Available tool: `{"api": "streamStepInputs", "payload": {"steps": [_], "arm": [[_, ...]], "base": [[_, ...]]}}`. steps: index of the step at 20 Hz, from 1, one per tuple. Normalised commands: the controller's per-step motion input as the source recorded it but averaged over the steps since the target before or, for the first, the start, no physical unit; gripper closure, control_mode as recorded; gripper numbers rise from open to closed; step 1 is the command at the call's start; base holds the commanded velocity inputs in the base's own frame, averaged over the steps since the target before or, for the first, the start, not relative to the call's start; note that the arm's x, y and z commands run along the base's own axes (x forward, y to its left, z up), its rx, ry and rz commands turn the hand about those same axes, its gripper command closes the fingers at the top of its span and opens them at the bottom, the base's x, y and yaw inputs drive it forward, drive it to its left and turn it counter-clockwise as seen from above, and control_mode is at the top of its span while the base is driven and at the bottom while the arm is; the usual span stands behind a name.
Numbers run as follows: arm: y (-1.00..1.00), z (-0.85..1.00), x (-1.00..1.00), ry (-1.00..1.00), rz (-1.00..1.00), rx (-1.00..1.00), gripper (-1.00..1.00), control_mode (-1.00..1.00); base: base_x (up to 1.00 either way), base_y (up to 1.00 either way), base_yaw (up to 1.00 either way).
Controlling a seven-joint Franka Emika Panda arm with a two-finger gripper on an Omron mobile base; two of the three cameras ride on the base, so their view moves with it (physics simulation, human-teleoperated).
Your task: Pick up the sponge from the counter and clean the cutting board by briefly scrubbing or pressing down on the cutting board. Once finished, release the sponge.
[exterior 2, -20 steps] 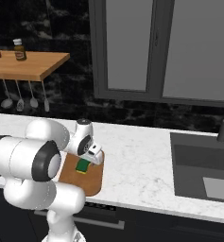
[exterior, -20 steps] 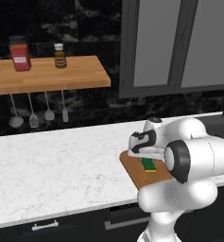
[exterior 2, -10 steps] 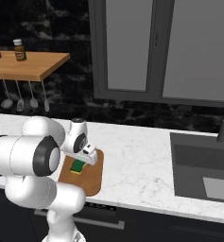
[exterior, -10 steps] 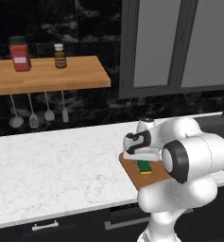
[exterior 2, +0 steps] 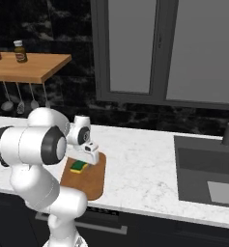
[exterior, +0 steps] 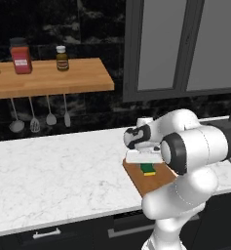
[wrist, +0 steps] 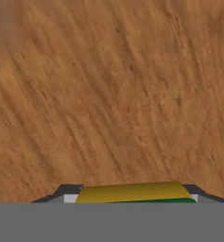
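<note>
Pressing the small green-and-yellow foam sponge (exterior 2: pixel 79 166) flat onto the brown wooden cutting board (exterior 2: pixel 89 182), the hand (wrist: pixel 130 193) is clamped on it from above, near the white marble worktop's (exterior: pixel 63 171) front edge, for scrubbing contact.

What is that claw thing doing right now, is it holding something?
Gripper: closed on the sponge, pressing it onto the cutting board.

Worktop: you have a long white marble-look worktop (exterior: pixel 58 171) with faint grey veins, running past a sink (exterior 2: pixel 207 176) at its right end.
Cutting board: on your worktop, near the front edge, lies a brown wooden cutting board (exterior 2: pixel 89 181).
Sponge: you see a green-and-yellow sponge (exterior 2: pixel 78 166) on the board.
</note>
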Motion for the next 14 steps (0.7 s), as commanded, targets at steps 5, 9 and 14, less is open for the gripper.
{"api": "streamStepInputs", "payload": {"steps": [5,9,14], "arm": [[0.00,0.00,-0.92,-0.02,0.00,0.00,1.00,-1.00],[0.00,0.01,-0.88,-0.13,0.00,0.00,1.00,-1.00],[0.03,-0.32,-0.61,-0.03,0.00,0.00,1.00,-1.00]], "base": [[0.00,0.00,0.00],[0.00,0.00,0.00],[0.00,0.00,0.00]]}}
